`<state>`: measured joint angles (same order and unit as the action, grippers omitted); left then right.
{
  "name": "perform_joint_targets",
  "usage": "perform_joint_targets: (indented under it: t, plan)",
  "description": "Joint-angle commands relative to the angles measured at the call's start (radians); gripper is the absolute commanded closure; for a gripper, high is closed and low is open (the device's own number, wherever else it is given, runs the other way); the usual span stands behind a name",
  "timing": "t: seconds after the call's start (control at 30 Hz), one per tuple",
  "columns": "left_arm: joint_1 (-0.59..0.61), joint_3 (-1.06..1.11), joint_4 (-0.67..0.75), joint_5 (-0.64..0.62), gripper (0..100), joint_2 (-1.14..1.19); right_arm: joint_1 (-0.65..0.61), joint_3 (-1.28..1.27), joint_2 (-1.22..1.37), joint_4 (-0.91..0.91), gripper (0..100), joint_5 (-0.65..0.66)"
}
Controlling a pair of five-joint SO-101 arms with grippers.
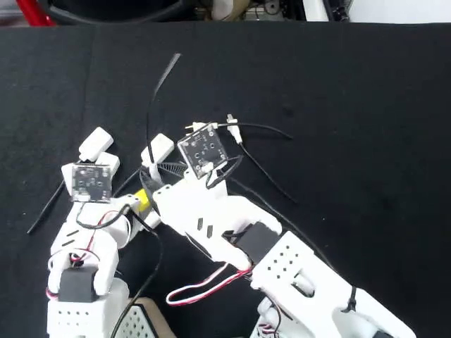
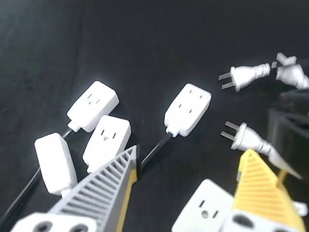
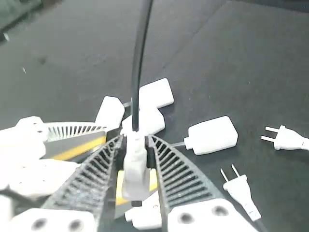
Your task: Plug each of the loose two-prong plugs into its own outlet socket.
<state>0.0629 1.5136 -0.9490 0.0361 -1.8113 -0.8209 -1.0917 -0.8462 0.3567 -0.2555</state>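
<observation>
On the black counter [image 1: 366, 105], the right hand [image 3: 135, 140] is clamped on a white plug [image 3: 134, 169], its long axis along the fingers, seemingly aimed at the socket [image 2: 205, 212] between the parted fingers of the left hand [image 2: 190, 152].

We're looking down on the worktop [image 1: 366, 98] — a black cloth covers it right across, matte, with faint specks of lint here and there. Beyond its far edge we pick up a strip of background clutter: a red bar [image 1: 32, 10] slanting at the far left corner, a thick dark cable [image 1: 116, 15] curving just beside it, something beige [image 1: 236, 7] near the middle, and a pale white surface [image 1: 402, 10] off to the right. At the near edge a small tan patch [image 1: 151, 318] pokes out — what it is, we can't tell. From the wrist cameras we get the same dark cloth, lightly speckled.
</observation>
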Motion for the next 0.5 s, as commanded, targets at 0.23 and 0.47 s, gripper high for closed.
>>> perform_joint_targets:
  t: [0.23, 0.47]
  plan:
    - [-0.114, -0.194, -0.091, -0.092, 68, -0.009, 0.037, 0.001, -0.005, 0.0, 98.7, -0.101]
    - [-0.113, -0.191, -0.1, -0.063, 68, -0.009, 0.043, 0.01, -0.007, 0.046, 98.7, -0.1]
